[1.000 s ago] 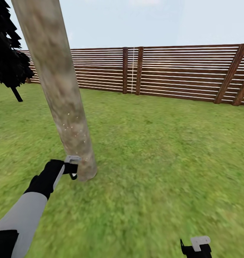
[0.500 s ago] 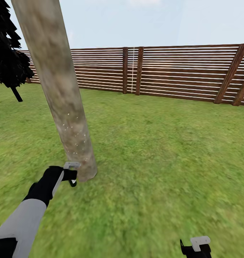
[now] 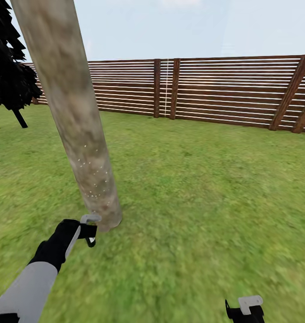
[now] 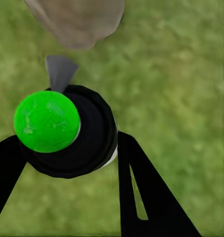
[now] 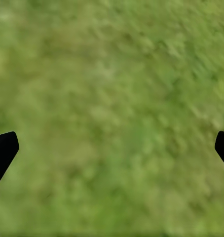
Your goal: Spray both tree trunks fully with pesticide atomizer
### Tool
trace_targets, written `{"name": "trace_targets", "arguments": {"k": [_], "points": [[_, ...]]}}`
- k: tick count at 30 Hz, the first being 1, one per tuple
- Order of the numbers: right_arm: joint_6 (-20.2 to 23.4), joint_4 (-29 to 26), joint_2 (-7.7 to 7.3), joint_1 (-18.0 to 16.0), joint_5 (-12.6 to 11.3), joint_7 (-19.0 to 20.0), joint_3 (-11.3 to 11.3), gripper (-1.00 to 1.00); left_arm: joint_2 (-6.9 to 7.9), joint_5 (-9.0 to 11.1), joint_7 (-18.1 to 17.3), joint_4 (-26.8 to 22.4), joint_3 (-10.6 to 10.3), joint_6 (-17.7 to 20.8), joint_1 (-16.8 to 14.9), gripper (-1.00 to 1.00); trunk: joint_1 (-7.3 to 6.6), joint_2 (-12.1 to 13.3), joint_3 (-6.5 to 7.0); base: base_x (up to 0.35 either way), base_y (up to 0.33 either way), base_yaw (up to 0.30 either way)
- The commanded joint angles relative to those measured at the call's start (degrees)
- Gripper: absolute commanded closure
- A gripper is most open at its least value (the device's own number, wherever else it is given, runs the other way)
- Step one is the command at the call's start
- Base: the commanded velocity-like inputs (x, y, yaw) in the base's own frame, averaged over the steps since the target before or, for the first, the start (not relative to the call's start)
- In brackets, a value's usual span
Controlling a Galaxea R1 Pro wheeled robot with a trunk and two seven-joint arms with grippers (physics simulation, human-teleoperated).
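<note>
A thick grey-tan tree trunk (image 3: 76, 116) rises from the grass at left and is dotted low down with fine white pesticide specks (image 3: 93, 179). My left gripper (image 3: 90, 230) hovers beside the trunk's base. In the left wrist view its black fingers (image 4: 141, 197) are shut on the atomizer (image 4: 72, 133), which appears from above as a round black body with a bright green knob. Its grey nozzle (image 4: 59, 71) points at the trunk's foot (image 4: 77, 19). My right gripper (image 3: 245, 309) hangs low at right, open over bare grass (image 5: 112, 118).
A brown slatted fence (image 3: 224, 92) runs across the back of the lawn. A blackish, narrow tree (image 3: 9, 76) stands at far left. Open grass (image 3: 206, 188) stretches to the right of the trunk.
My left gripper with the atomizer has dropped lower and drawn back a little from the trunk. The white specks on the trunk have spread. The right arm has stayed put.
</note>
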Motion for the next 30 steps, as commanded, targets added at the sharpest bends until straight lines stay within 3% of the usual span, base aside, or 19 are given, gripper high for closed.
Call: {"name": "trace_targets", "arguments": {"k": [1,3,6,8,11,12,14,16,18,21,25,30], "points": [[-0.2,0.1,0.00,-0.1,0.6,-0.3,-0.3,-1.00,0.10,-1.1,-0.1,-0.1,0.2,0.2,0.4,1.00,-0.01,0.0,-0.04,0.000,0.000,0.000],[-0.2,0.1,0.00,-0.1,0.6,-0.3,-0.3,-1.00,0.87,-1.3,0.0,-0.1,1.0,0.1,0.9,1.00,-0.01,0.0,-0.04,0.000,0.000,0.000],[-0.2,0.1,0.00,-0.1,0.6,-0.3,-0.3,-1.00,3.37,-1.5,0.2,-0.1,1.8,0.0,2.2,1.00,-0.01,0.0,-0.04,0.000,0.000,0.000],[-0.2,0.1,0.01,-0.1,0.6,-0.3,-0.3,-1.00,2.88,-1.3,0.3,0.0,1.8,-0.1,3.0,1.00,-0.01,0.0,-0.04,0.000,0.000,0.000],[-0.2,0.1,0.02,-0.1,0.6,-0.3,-0.3,-1.00,-0.37,-1.4,0.4,2.2,1.7,-0.2,3.3,1.00,-0.01,0.0,-0.04,0.000,0.000,0.000],[-0.2,0.1,0.03,-0.1,0.6,-0.3,-0.3,-1.00,-0.76,-1.4,0.5,2.5,1.8,-0.2,3.3,1.00,-0.01,0.0,-0.04,0.000,0.000,0.000],[-0.2,0.1,0.01,-0.1,0.6,-0.3,-0.3,-1.00,-0.84,-1.5,0.8,2.7,1.9,-0.2,3.3,1.00,-0.01,0.0,-0.04,0.000,0.000,0.000],[-0.2,0.1,0.04,-0.1,0.6,-0.3,-0.3,-1.00,0.10,-1.7,1.1,2.8,1.9,-0.1,3.3,1.00,-0.01,0.0,-0.04,0.000,0.000,0.060],[-0.2,0.1,0.08,-0.1,0.6,-0.3,-0.3,-1.00,0.59,-1.7,3.7,2.8,1.8,-0.1,3.3,1.00,-0.01,0.0,-0.04,0.070,-0.045,0.227],[-0.2,0.1,0.03,-0.1,0.6,-0.3,-0.3,-1.00,0.06,-1.1,7.3,2.8,1.7,0.0,3.3,1.00,-0.01,0.0,-0.04,0.166,-0.175,0.125],[-0.2,0.1,0.00,-0.1,0.6,-0.3,-0.3,-1.00,-0.92,-0.8,7.3,2.9,1.9,0.0,3.3,1.00,-0.01,0.0,-0.04,0.175,-0.220,0.008],[-0.2,0.1,-0.08,-0.1,0.6,-0.4,-0.3,-1.00,-1.14,-0.8,7.2,2.9,1.9,0.0,3.4,1.00,-0.01,0.0,-0.04,0.103,-0.261,0.000]]}}
